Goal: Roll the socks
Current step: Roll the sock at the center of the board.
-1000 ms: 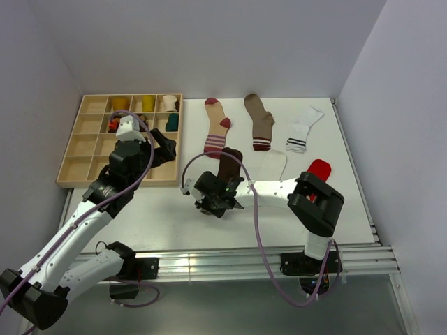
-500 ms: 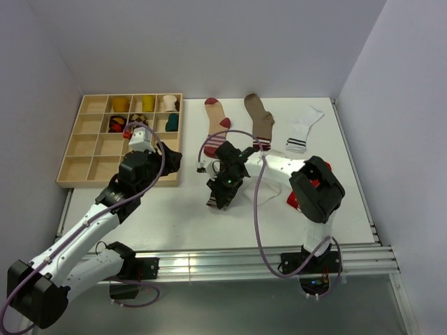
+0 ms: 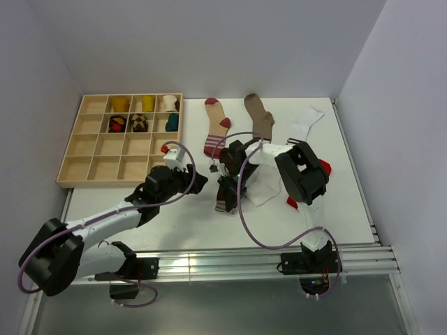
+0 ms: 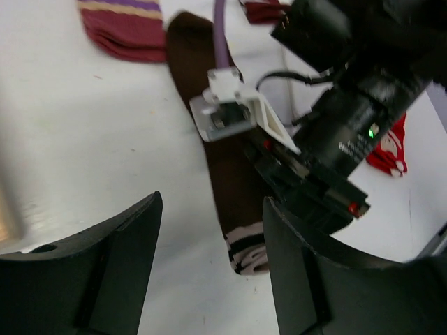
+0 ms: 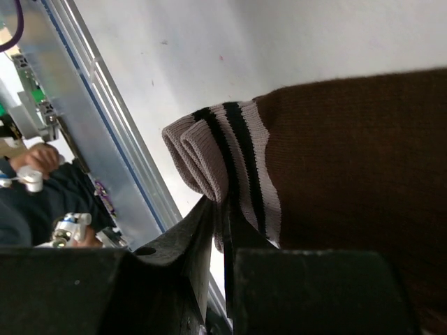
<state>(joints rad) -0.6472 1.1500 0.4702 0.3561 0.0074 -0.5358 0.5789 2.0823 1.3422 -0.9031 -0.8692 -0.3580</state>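
Note:
The dark brown sock [image 3: 222, 206] lies stretched toward the near edge, its pale striped cuff nearest. My right gripper [image 3: 226, 198] is shut on that cuff; the right wrist view shows the folded cuff [image 5: 209, 157] pinched between the fingers at my right gripper [image 5: 223, 230]. My left gripper [image 3: 192, 180] is open and empty, just left of the sock. In the left wrist view the cuff [image 4: 248, 255] shows between its fingertips [image 4: 119, 265], but lies beyond them [image 4: 209, 279]. A white sock [image 3: 262, 188] and a red sock [image 3: 323, 167] lie beside and under the right arm.
A wooden compartment tray [image 3: 91, 157] stands at the back left, with rolled socks in its far cells. A cream and maroon striped sock [image 3: 216, 129], a tan-brown sock [image 3: 260, 120] and a white striped sock [image 3: 305, 125] lie along the back.
My left gripper has swung from the tray's edge rightward and toward the near edge, up to the brown sock. My right arm folded back, keeping the cuff; the sock now lies stretched out.

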